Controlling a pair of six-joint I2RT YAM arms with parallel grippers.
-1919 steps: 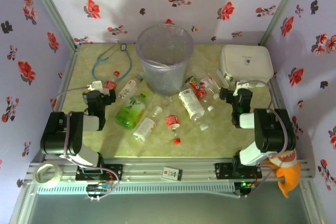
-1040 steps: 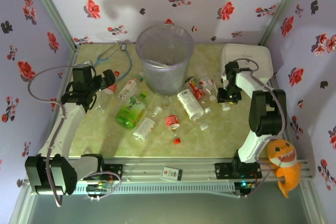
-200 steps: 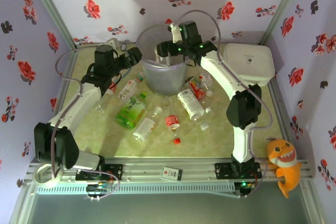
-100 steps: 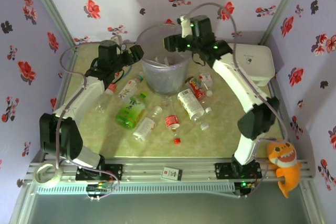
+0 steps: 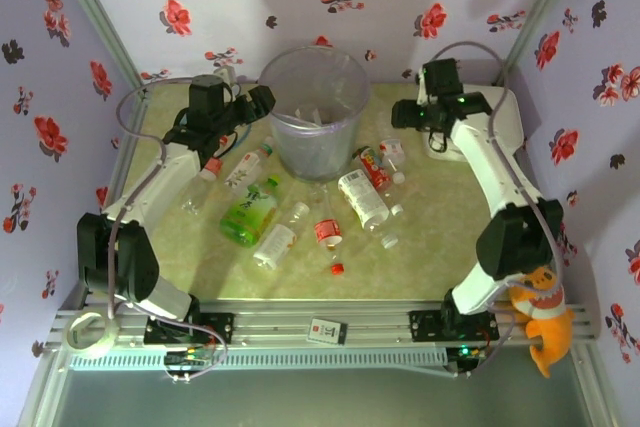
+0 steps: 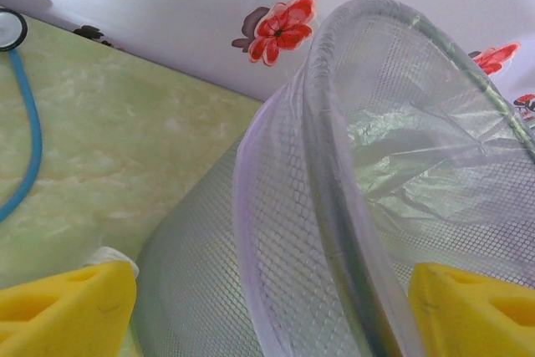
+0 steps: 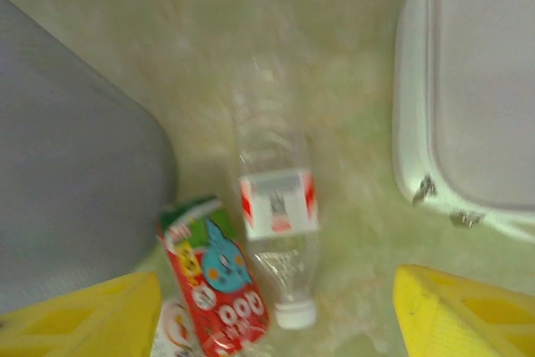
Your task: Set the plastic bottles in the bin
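Half a second earlier the right arm reached over the tall round translucent grey-lavender plastic bin (image 5: 315, 112). It has since swung off to the bin's right, while the left arm has scarcely shifted.

From the top view, the small clear plastic bottles (image 5: 364, 197) lie scattered on the pale green marbled counter (image 5: 450, 247) just in front of the bin, between the two arms. The left claw (image 5: 262, 99) sits beside the bin's left rim. The right claw (image 5: 403, 119) hangs above the right end of the scatter.

In the left wrist view, the left claw (image 6: 267, 290) stands wide open and empty, with the bin's rim and mesh-patterned wall ahead of it. Something clear and crumpled lies inside the bin, but what it is cannot be made out.

In the right wrist view, the right claw (image 7: 277, 277) is also spread open with nothing in it. Below it a clear bottle with a red-and-white label band (image 7: 276, 206) lies on the counter, cap toward the camera. It touches a red-labelled bottle (image 7: 213, 282) on one side, and the white rounded rectangular box (image 7: 493, 81) is near on the other.

The bottles look empty, so they are probably light, with thin walls that dent under pressure. They are smooth and round, so they are apt to roll or squirt out of a pinch. The safest hold is likely across the labelled middle, square to the bottle's length.
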